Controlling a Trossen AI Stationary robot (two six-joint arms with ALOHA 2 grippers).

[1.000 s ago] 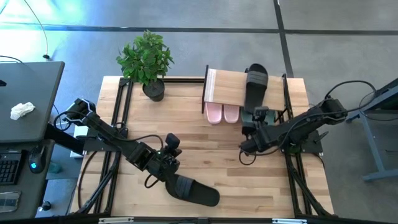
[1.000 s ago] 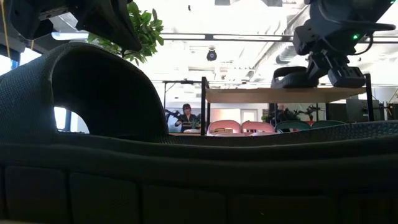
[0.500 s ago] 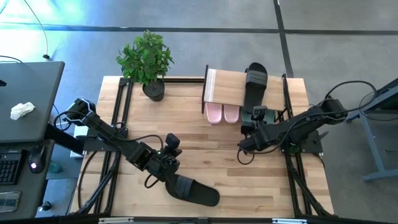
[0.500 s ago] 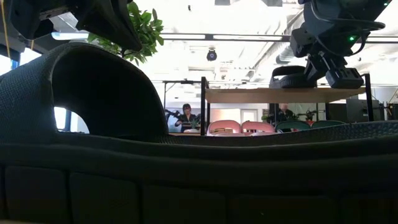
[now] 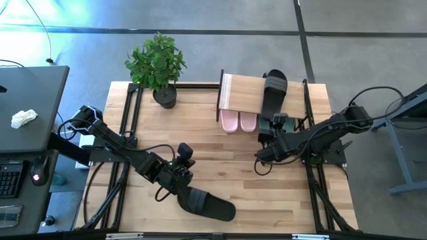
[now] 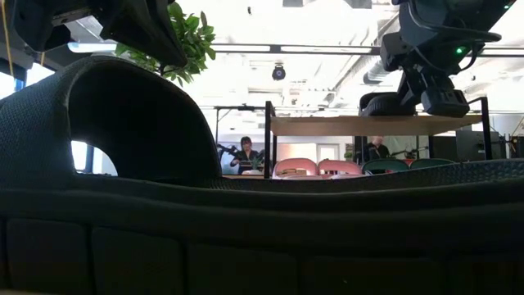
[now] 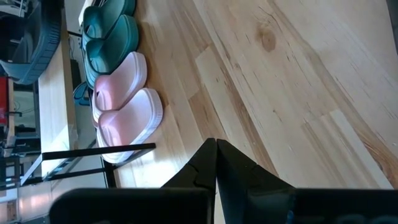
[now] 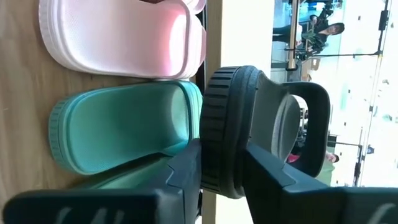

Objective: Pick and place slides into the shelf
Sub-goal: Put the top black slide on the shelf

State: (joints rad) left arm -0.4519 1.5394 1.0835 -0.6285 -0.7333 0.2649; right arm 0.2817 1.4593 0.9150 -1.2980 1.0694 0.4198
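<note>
Right end effector (image 8: 224, 165) fingers loosely straddling black slide (image 8: 249, 124) heel.

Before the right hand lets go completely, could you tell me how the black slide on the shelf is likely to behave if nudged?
The black slide looks like thick moulded foam, so probably light and fairly stiff. Its heel overhangs the shelf board's edge, so a push from the right hand might tip it off. The ribbed sole rim seen from the right wrist should resist sliding.

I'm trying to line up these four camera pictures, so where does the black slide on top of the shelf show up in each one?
High view: black slide on the shelf board's right part.
Low view: upper right, atop the board.
Left wrist view: not identifiable.
Right wrist view: centre, heel between the right gripper fingers.
Shared landmark: pink slides under the shelf.
</note>
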